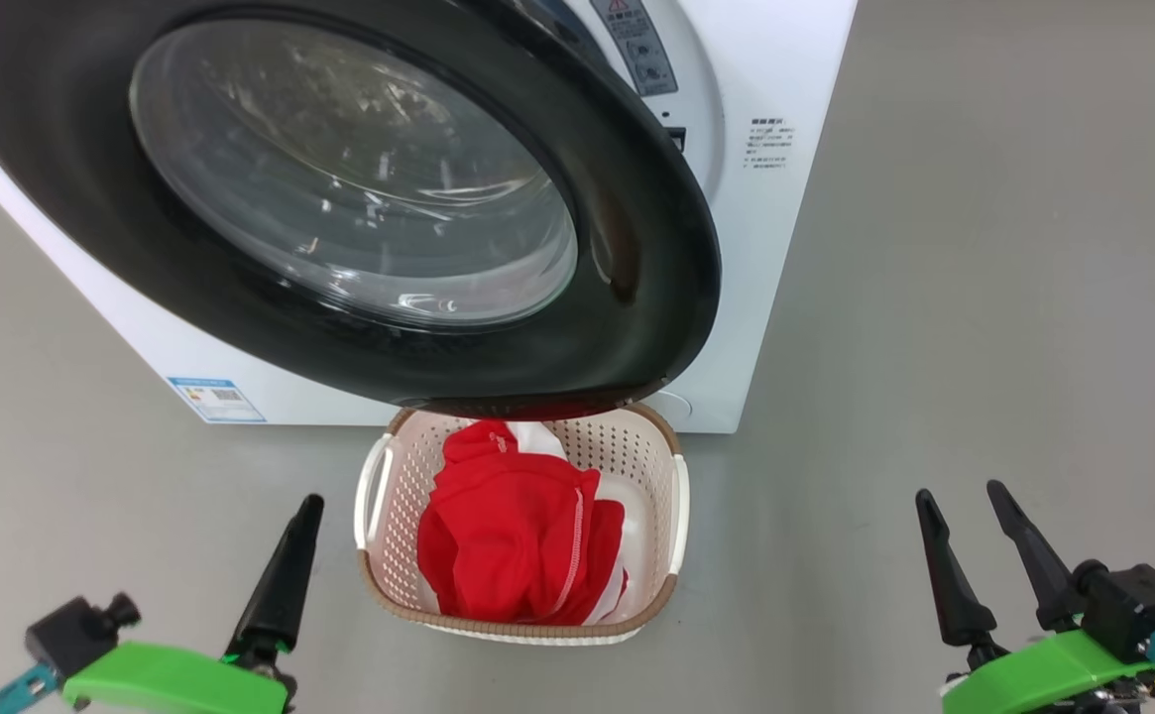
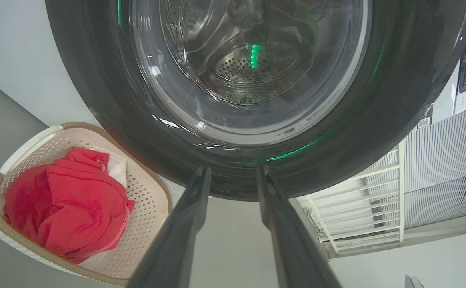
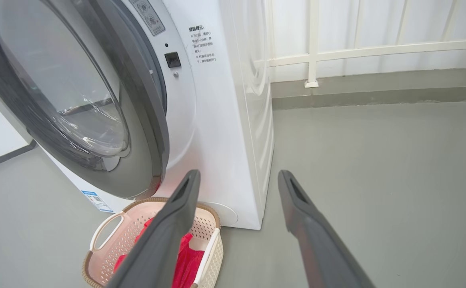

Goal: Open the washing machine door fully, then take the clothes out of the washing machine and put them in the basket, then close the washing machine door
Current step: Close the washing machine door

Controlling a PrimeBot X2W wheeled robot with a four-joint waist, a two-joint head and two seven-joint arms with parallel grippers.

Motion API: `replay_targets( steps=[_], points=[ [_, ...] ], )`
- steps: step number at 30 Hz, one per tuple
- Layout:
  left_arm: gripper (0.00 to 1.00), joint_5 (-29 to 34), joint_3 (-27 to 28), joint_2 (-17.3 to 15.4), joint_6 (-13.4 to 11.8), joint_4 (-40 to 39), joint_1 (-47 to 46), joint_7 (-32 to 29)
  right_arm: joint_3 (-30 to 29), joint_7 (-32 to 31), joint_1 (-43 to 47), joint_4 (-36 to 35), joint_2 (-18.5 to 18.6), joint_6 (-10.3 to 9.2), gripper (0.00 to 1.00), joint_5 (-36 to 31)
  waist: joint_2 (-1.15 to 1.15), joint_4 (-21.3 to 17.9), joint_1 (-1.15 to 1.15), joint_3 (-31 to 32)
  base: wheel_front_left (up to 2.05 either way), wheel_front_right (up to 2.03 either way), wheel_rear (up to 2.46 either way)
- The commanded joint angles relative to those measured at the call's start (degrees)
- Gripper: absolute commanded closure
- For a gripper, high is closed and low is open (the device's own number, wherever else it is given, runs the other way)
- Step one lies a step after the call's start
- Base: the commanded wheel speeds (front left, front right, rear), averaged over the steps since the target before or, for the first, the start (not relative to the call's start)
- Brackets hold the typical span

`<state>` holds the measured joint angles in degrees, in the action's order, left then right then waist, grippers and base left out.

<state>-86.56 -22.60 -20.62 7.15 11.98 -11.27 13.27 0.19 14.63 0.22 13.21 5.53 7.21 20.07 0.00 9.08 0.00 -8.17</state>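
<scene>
With the washing machine door swung out from the front panel on its right-hand edge, its black rim overhangs the far end of the basket. In the right wrist view a gap shows between the rim and the white front of the washing machine, so the door is not latched. The perforated steel drum is visible through the glass window in the left wrist view.

The basket stands on the grey floor, just in front of the machine and below the door. The clothes lie inside it as a red bundle with white fabric at the sides. They sit below the brown rim.

The left claw is low at the basket's left side. Its fingers are apart and point at the lower door rim, and nothing is between them. The right claw is well to the right of the basket. Its fingers are spread wide over bare floor and it is empty.

A blue label is fixed to the machine's lower front.
</scene>
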Motion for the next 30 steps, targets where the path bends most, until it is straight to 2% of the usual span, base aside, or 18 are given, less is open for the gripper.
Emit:
replay_targets(
  steps=[1,3,9,19,25,30],
  points=[
    [0.22,0.7,2.0,-2.1,0.3,-0.8,-0.3,0.6,0.8,0.4,0.1,-1.3,1.1,0.28,0.0,0.0,0.0,0.4,0.0,0.5,0.0,0.0,0.0],
    [0.0,1.4,2.4,-2.5,0.3,-0.4,0.8,1.1,0.6,0.4,0.6,-1.4,1.2,0.28,0.0,0.1,0.0,0.4,0.0,0.8,0.0,0.0,0.0],
    [0.0,7.0,4.6,-3.2,0.3,2.1,3.3,1.7,-0.1,0.4,2.1,-1.6,1.3,0.28,0.0,0.2,0.0,0.4,0.0,1.6,0.0,0.0,0.0],
    [0.0,34.8,16.3,1.5,0.3,4.0,6.9,1.7,-1.3,0.4,4.2,-2.1,1.2,0.28,0.0,0.5,0.0,0.6,0.0,3.1,0.0,0.0,0.0],
    [0.0,51.8,22.2,5.5,0.3,0.1,9.3,1.7,-1.7,0.4,4.4,-2.7,1.2,0.28,0.0,0.8,0.0,0.8,0.0,3.4,0.0,0.0,0.0],
    [0.0,62.8,25.3,8.5,0.3,-4.8,10.7,1.7,-2.0,0.4,4.6,-3.3,1.2,0.28,0.0,0.9,0.0,0.9,0.0,3.4,0.0,0.0,0.0]
  ],
)
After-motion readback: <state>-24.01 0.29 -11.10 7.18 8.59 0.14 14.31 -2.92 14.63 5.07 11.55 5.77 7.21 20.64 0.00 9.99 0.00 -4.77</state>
